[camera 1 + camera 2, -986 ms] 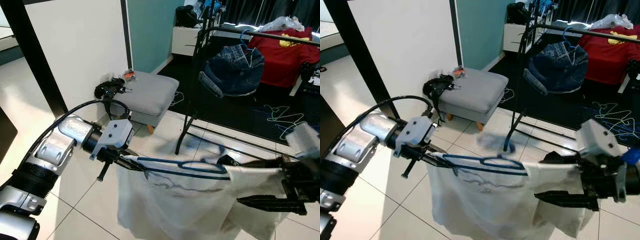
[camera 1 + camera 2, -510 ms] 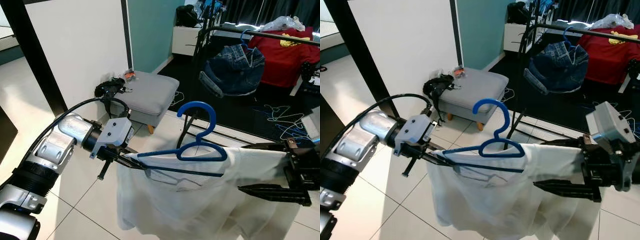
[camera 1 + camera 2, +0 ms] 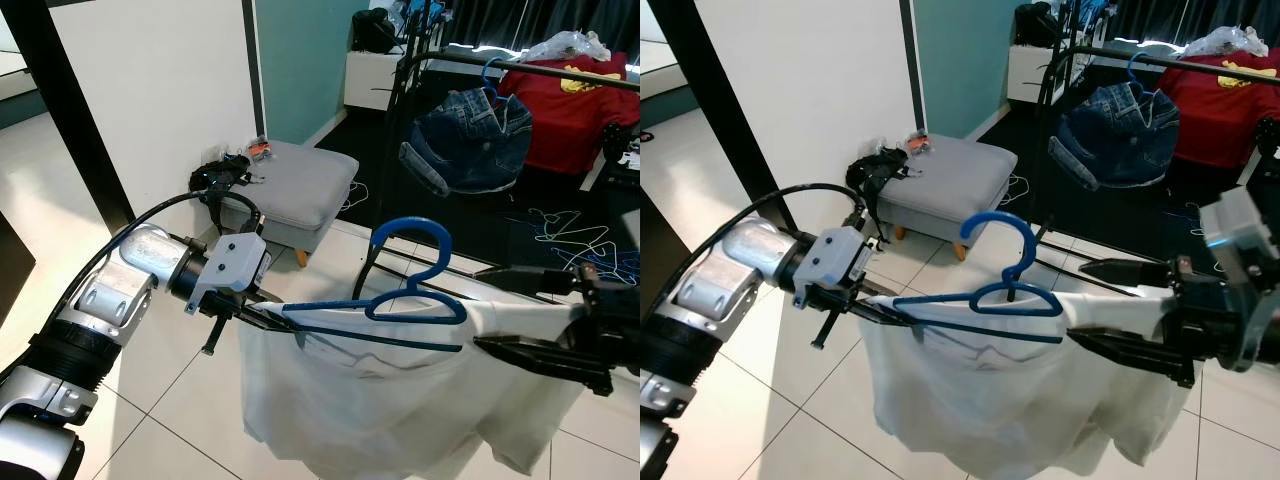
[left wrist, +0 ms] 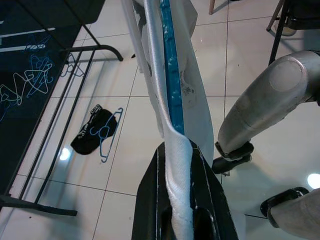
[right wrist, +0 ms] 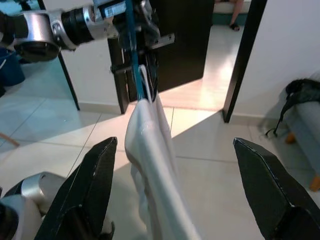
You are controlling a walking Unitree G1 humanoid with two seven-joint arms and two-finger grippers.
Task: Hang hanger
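Currently, by item:

Hanger: the blue hanger (image 3: 400,300) sits inside a white garment (image 3: 400,410), its hook (image 3: 412,238) standing up above the cloth, held in the air between the two arms over the tiled floor (image 3: 150,440).

Left tool: the left tool (image 4: 176,200) is closed on the garment's end with the hanger's tip inside it; the wrist view shows cloth and blue plastic pinched between its fingers.

Right tool: the right tool (image 3: 1110,310) has its fingers spread wide, one above and one below the garment's other shoulder; it looks to be open around the cloth without touching it.

Rack: the black clothes rack (image 3: 400,150) stands ahead, well apart from the hanger, with denim jeans (image 3: 465,135) already on its rail (image 3: 540,70) from another blue hanger.

Done: the garment appears fully dressed on the hanger and the hook is upright, ready to catch a rail.

Left: the hook is not yet on the rail. By my reading, the robot has to carry it to the rack, lift it, seat the hook and let go.

Other things: a grey footstool (image 3: 300,185) by the wall; loose hangers (image 3: 560,235) on the dark floor beyond the rack.
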